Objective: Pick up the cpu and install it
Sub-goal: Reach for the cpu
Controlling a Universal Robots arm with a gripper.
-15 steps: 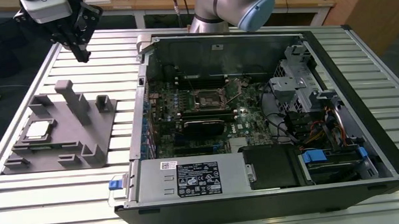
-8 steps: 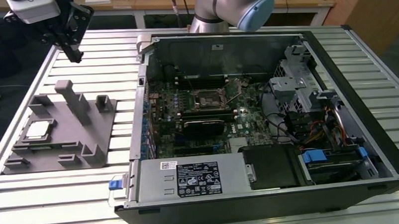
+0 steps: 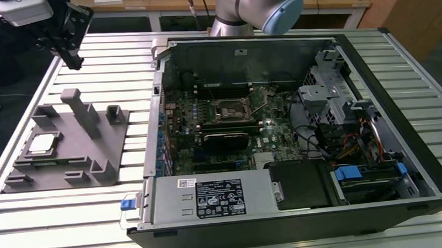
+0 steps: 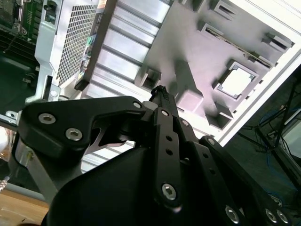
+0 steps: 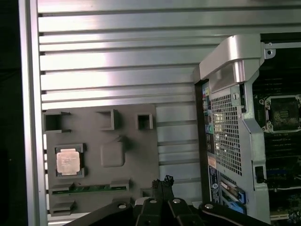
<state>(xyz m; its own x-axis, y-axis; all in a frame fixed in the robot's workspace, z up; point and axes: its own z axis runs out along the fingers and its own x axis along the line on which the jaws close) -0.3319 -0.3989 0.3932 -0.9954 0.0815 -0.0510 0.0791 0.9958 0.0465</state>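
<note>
Black pincer, hanging high above the far edge of the counter on the exterior view's left. As far as I can read both wrist views, its fingertips are drawn narrow, close together, with nothing between them. It touches nothing; it is up in the air and well apart from the parts below.

Nearest beneath it is the grey plastic tray, lying flat on the slatted aluminium. The tray's upright posts and shallow pockets are, I judge, there to keep each part in a known spot. The cpu sits in one square pocket near the tray's outer edge, pale metal top facing up and level. In the first wrist view it lies squarely inside its recess. That seating leaves the top and rim free from above and stops the chip sliding, so I take it as not yet picked up.

Further out, just beside the tray on the exterior view's right, the computer case lies on its side with the panel off. This way the motherboard faces upward. The socket near the board's middle looks empty to me, its frame showing around a dark square.
</note>
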